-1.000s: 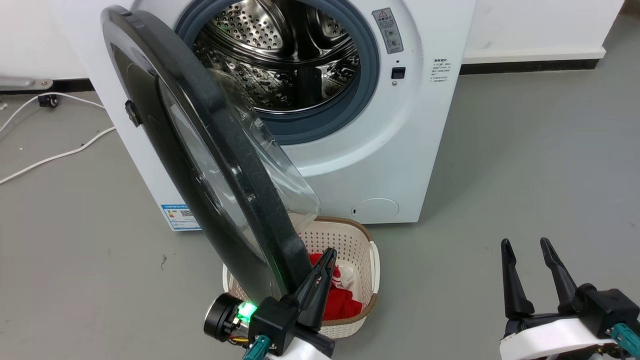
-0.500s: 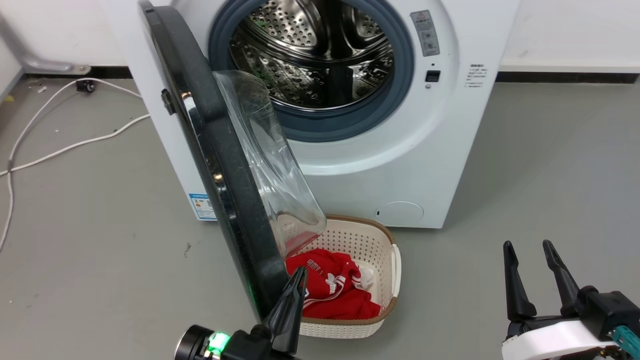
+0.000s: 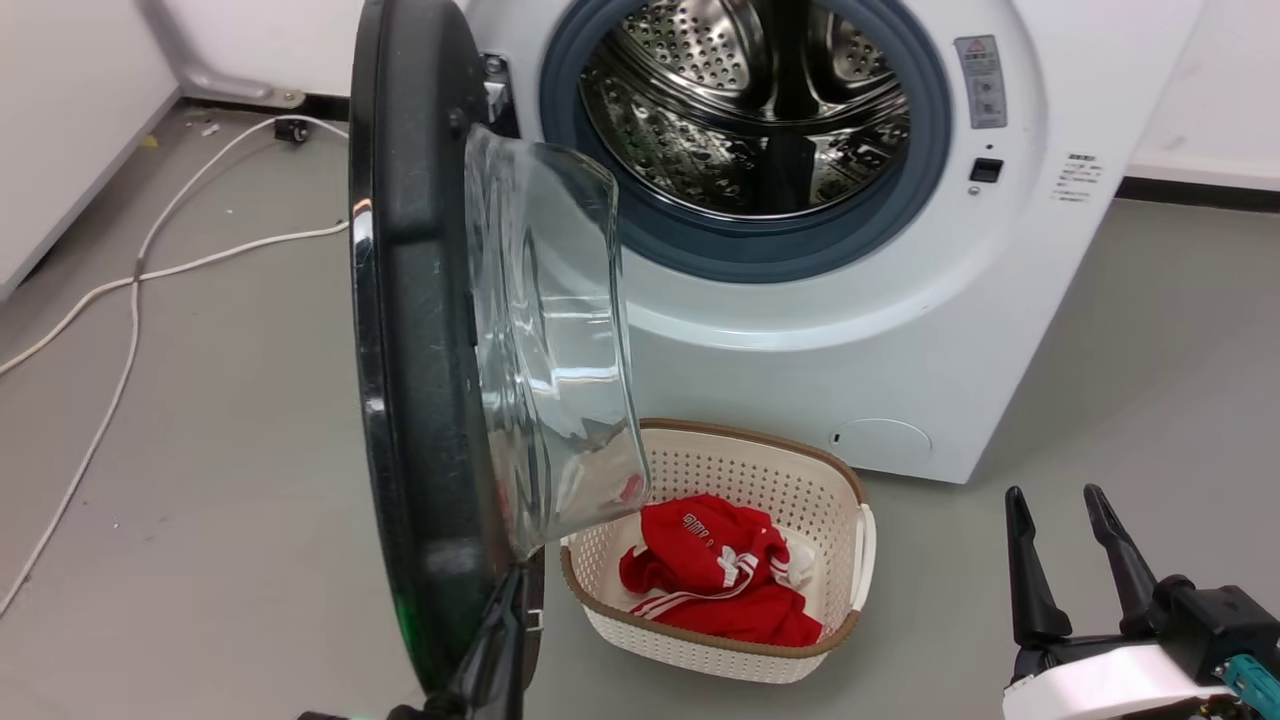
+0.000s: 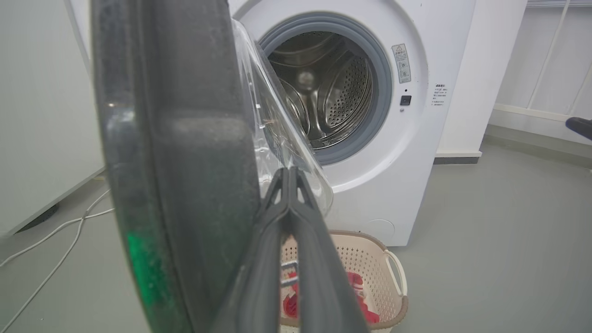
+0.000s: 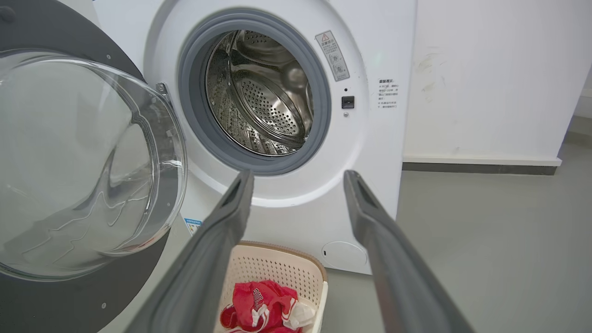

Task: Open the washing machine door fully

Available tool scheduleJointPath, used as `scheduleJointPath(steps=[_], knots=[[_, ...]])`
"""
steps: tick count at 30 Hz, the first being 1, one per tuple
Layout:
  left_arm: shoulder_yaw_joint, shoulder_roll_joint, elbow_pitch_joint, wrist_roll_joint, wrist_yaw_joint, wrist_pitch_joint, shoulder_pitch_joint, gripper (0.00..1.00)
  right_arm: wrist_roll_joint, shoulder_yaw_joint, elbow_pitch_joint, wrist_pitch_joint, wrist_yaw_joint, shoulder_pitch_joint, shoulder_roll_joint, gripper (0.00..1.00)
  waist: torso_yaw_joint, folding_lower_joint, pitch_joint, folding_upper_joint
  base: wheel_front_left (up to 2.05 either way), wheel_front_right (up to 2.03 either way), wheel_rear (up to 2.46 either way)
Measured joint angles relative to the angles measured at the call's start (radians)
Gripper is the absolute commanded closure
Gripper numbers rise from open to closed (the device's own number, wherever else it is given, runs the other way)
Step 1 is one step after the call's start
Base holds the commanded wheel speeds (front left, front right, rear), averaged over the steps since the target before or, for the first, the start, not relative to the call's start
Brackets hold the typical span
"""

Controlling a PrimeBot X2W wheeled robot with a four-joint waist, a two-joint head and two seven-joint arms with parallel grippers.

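Washing machine door [image 3: 420, 350], large, round, glossy black with a bulging glass window, stood roughly perpendicular to the white front-loading washing machine [image 3: 1000, 300]. Left gripper [image 4: 289, 175], fingers pressed together, lay against its inner rim; pushing further outward seemed next. Right gripper [image 3: 1051, 492] hung spread, empty. A cream perforated basket [image 3: 860, 540] sat below, seemingly clear of the swing.

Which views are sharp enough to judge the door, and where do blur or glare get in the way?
Head view: sharp throughout; streaky reflections on the glass of the door, faint green glow low on the rim. Left wrist view: door edge and shut left tool sit close and blurred, green glow too. Right wrist view: drum crisp, right tool soft, glass shows warped reflections.
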Motion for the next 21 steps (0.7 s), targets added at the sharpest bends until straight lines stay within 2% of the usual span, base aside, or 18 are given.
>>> scheduleJointPath(steps=[10,14,21], knots=[[0.108,0.021,-0.034,-0.001,0.041,0.0,0.037,1.0,0.004,0.002,-0.002,0.001,0.0,0.004,0.0,0.0,0.049,0.0,0.01,0.0,0.0,0.0,0.0],[0.165,0.03,-0.031,-0.008,0.059,0.0,0.038,1.0,0.004,0.009,-0.006,0.005,0.0,0.002,0.0,0.0,0.048,0.0,0.019,0.0,0.0,0.0,0.0],[0.279,0.053,-0.001,-0.035,0.063,0.0,0.001,1.0,0.004,0.016,-0.01,0.013,0.0,-0.006,0.0,0.0,0.034,0.0,0.041,0.0,0.0,0.0,0.0]])
